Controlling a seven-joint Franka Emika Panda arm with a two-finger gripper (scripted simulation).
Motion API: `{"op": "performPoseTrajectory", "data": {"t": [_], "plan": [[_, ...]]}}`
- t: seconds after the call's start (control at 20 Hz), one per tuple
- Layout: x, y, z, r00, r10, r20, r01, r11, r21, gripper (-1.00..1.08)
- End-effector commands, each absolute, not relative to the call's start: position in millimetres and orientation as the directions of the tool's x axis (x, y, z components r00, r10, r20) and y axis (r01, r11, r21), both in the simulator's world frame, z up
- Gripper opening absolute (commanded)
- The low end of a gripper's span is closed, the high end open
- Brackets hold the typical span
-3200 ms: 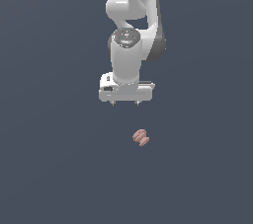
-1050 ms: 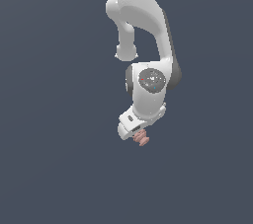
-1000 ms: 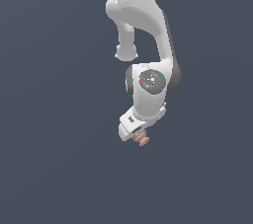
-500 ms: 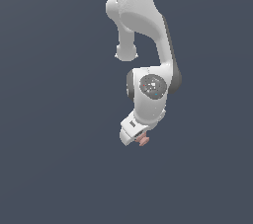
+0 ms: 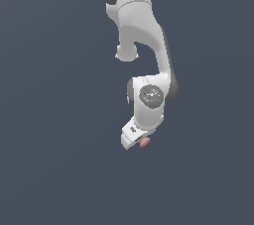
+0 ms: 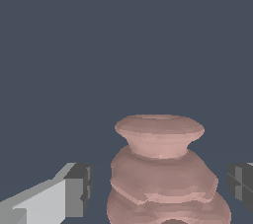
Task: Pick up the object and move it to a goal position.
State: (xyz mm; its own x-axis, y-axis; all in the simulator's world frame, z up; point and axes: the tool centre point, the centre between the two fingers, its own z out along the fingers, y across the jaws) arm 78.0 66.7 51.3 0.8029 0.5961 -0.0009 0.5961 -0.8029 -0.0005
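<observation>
Object: pinkish-brown, ridged; seen between the gripper's spread fingers, gaps visible on both sides, nothing grasped. In the exterior view, object now mostly hidden behind the lowered gripper; counter edges not shown, so placement cannot be told.

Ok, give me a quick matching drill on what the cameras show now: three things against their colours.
Things:
1. object
2. hand
3. ground

Colours:
A. dark blue-grey
B. pinkish-brown
C. white

Pairs: 1-B, 2-C, 3-A. In the wrist view the object sits between the fingertips, with a gap on each side.
</observation>
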Motion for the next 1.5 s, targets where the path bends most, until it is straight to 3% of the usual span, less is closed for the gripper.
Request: {"op": "performPoseTrajectory", "data": {"t": [0.0,0.25,0.3,1.0,1.45], "plan": [[78,67,42,0.802,0.597,0.0,0.597,-0.802,0.0,1.0],[80,67,40,0.802,0.597,0.0,0.597,-0.802,0.0,1.0],[80,67,40,0.802,0.597,0.0,0.597,-0.802,0.0,-1.0],[78,66,43,0.802,0.597,0.0,0.597,-0.802,0.0,-1.0],[66,52,75,0.802,0.597,0.0,0.597,-0.802,0.0,-1.0]]}}
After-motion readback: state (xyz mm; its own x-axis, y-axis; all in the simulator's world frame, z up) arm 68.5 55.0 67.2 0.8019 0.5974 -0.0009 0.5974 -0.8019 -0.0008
